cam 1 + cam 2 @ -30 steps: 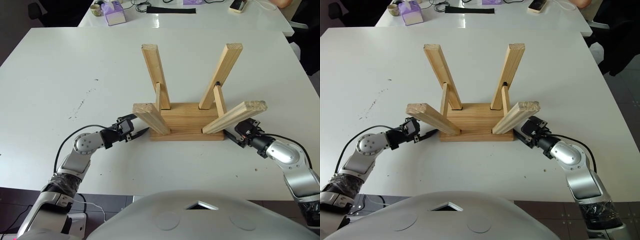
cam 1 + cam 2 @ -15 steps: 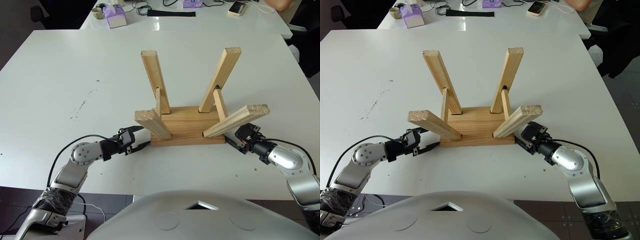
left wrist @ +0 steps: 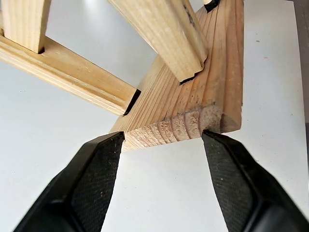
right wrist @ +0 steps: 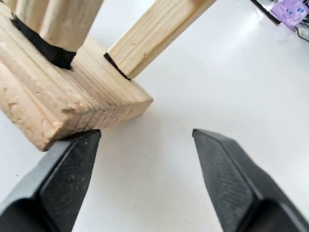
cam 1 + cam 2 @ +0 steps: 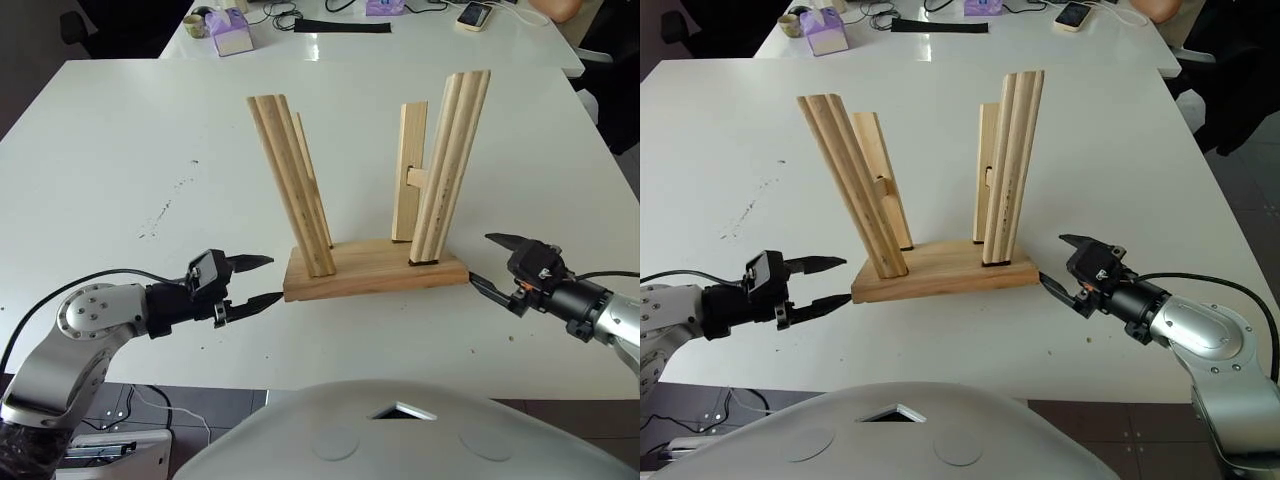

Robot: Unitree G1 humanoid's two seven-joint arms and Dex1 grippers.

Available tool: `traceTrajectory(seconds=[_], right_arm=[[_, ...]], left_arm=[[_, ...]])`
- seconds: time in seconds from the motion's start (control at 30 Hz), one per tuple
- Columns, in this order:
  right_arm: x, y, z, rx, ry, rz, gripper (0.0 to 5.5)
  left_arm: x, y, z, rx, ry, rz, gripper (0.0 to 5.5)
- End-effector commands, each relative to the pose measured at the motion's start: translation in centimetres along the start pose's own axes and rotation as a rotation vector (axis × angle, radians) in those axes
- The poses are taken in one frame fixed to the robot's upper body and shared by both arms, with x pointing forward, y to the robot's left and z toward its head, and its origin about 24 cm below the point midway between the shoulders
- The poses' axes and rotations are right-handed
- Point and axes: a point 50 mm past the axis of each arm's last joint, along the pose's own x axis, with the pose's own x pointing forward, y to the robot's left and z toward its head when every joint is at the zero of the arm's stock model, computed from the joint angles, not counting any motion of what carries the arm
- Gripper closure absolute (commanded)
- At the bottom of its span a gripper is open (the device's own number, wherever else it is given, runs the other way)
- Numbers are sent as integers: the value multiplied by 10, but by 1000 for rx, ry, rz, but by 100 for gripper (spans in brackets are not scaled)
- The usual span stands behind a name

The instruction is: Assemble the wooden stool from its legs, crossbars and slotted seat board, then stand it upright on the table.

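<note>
The left pincer (image 5: 272,279) is hovering wide open just off the left end of the seat board (image 5: 375,272). Its fingers (image 3: 99,176) are flanking that end's two corners and gripping nothing. The seat board is tilted, its near edge raised off the worktop (image 5: 120,150), with the legs (image 5: 290,180) leaning toward the back. At the board's right end the right pincer (image 5: 480,259) is also gaping open and empty. One finger (image 4: 67,166) is sitting right at the board's lower edge, contact unclear, and the other is standing apart from it.
</note>
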Motion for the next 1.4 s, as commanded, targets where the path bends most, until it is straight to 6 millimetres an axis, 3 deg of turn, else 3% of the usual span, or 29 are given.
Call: traceTrajectory(seconds=[0.03, 0.13, 0.37, 0.63, 0.97, 1.1, 1.23, 1.4], right_arm=[[1, 21, 24, -22, -126, 198, 197], [-2, 19, 30, -40, -133, 227, 197], [-7, 6, 43, -90, -150, 239, 197], [-12, 10, 48, -79, -161, 294, 197], [-7, -16, 15, 16, -68, 216, 197], [-5, -21, -10, 50, -2, 213, 197], [4, -13, -26, 100, 7, 274, 197], [26, 4, -39, 88, 25, 370, 197]], left_arm=[[0, -9, 26, 11, -95, -169, 249], [-8, -5, 26, 9, -61, -181, 249], [-10, 3, 47, 6, -114, -185, 249], [-18, 17, 49, 38, -74, -174, 249], [-15, 45, 3, 182, 96, -14, 249], [-24, 60, -25, 214, 206, 42, 249], [-26, 63, -45, 197, 231, 35, 249], [-4, 48, -64, 153, 206, -90, 249]])
